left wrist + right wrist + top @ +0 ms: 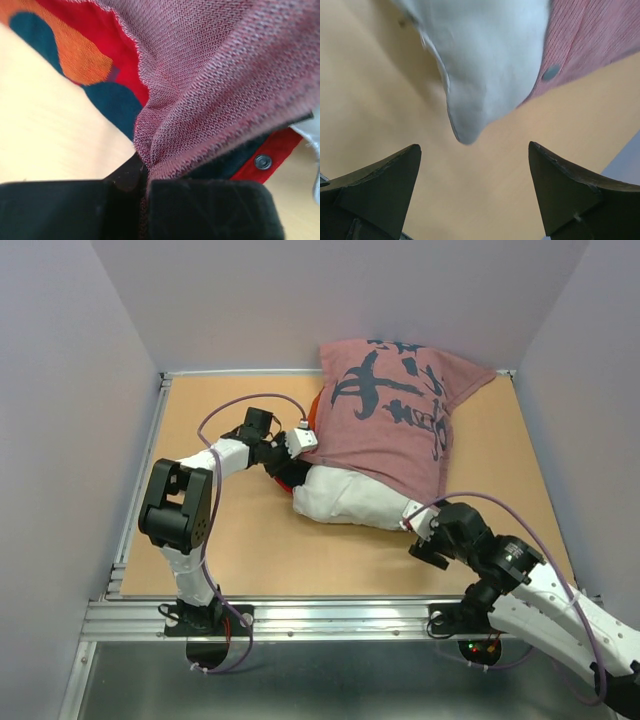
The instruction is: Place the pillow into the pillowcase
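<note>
The pillowcase lies at the back of the table with its pinkish-red face and dark blue characters upward. About half of the white pillow sticks out of its near end. At the case's left edge, my left gripper is shut on the pillowcase. In the left wrist view the jaws pinch a fold of the pink knit cloth, and the bright red printed face shows beside it. My right gripper is open just short of the pillow's near right corner, with nothing between its fingers.
The wooden tabletop is walled at the left, back and right. An aluminium rail runs along the near edge by the arm bases. A purple cable loops above the left arm. A snap button sits on the case's red hem.
</note>
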Action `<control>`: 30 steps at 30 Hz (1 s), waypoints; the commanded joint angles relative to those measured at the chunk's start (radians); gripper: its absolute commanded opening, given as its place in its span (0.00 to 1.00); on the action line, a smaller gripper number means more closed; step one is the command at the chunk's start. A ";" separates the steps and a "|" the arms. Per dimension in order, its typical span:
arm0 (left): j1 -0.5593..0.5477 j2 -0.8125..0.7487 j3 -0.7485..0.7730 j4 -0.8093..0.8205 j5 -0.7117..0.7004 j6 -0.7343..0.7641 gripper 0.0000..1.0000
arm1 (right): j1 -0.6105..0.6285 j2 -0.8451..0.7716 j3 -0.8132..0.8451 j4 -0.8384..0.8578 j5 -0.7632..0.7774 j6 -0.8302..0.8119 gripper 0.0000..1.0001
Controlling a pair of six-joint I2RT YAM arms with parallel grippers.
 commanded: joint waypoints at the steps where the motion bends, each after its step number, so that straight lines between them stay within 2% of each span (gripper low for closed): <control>1: 0.007 -0.019 0.052 -0.072 -0.048 -0.099 0.00 | -0.006 -0.054 -0.050 0.032 0.115 -0.048 0.91; 7: 0.021 -0.006 0.075 -0.109 -0.036 -0.110 0.00 | -0.025 0.055 -0.033 0.035 0.072 -0.022 0.88; 11: 0.069 0.017 0.119 -0.164 0.021 -0.135 0.00 | -0.072 0.211 0.027 0.116 -0.027 0.001 0.87; 12: 0.076 0.015 0.124 -0.172 0.031 -0.135 0.00 | -0.081 0.301 0.059 0.140 -0.041 0.004 0.86; 15: 0.110 -0.014 0.093 -0.195 0.053 -0.115 0.00 | -0.133 0.412 0.102 0.234 -0.078 -0.024 0.77; 16: 0.119 -0.041 0.081 -0.201 0.068 -0.109 0.00 | -0.143 0.469 0.114 0.257 -0.106 -0.031 0.72; 18: 0.138 -0.075 0.037 -0.237 0.097 -0.077 0.00 | -0.144 0.529 0.154 0.326 -0.138 -0.037 0.67; 21: 0.142 -0.182 -0.064 -0.268 0.125 -0.015 0.00 | -0.143 0.671 0.227 0.421 -0.156 -0.024 0.65; 25: 0.142 -0.340 -0.170 -0.274 0.119 -0.009 0.00 | -0.144 0.862 0.399 0.526 -0.137 0.004 0.60; 29: 0.161 -0.375 -0.197 -0.267 0.121 -0.046 0.00 | -0.164 0.940 0.372 0.646 -0.124 -0.014 0.54; 30: 0.179 -0.373 -0.194 -0.268 0.133 -0.052 0.00 | -0.172 0.962 0.367 0.674 -0.111 -0.013 0.50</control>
